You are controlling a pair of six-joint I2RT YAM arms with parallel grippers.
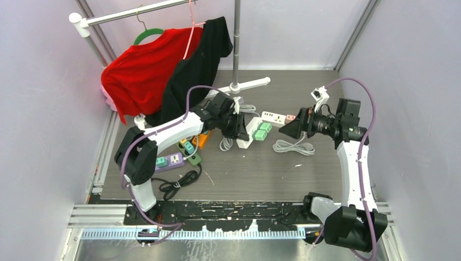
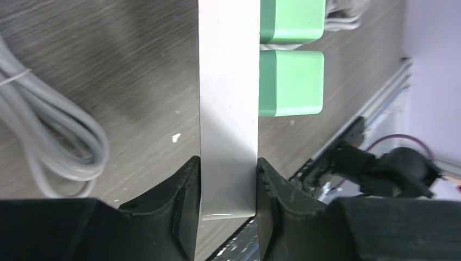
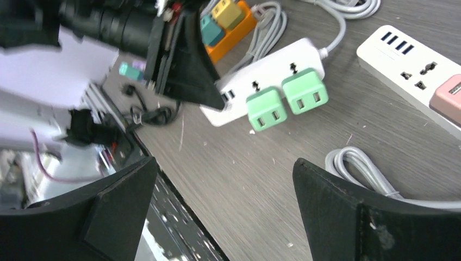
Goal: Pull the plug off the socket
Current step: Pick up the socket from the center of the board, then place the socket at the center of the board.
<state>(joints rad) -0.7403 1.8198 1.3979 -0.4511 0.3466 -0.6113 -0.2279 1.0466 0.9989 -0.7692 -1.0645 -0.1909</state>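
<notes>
Top external view shows the table point(image 1: 244, 174) with a white power strip point(image 1: 249, 133) near its middle, one end clamped tight by the left gripper point(image 2: 228, 179) — so the bracing step looks done. The right gripper point(image 3: 223, 182) hangs just right of the strip, spread wide and holding nothing, facing the two green plugs point(image 3: 285, 100) seated side by side in the strip — next, I judge, it must close on one plug and pull it straight out.

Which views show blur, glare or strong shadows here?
Top external: evenly lit, sharp throughout. Left wrist: white power strip close and slightly soft, its shadow on the table to its left. Right wrist: green plugs crisp, its own fingers dark and unfocused.
</notes>
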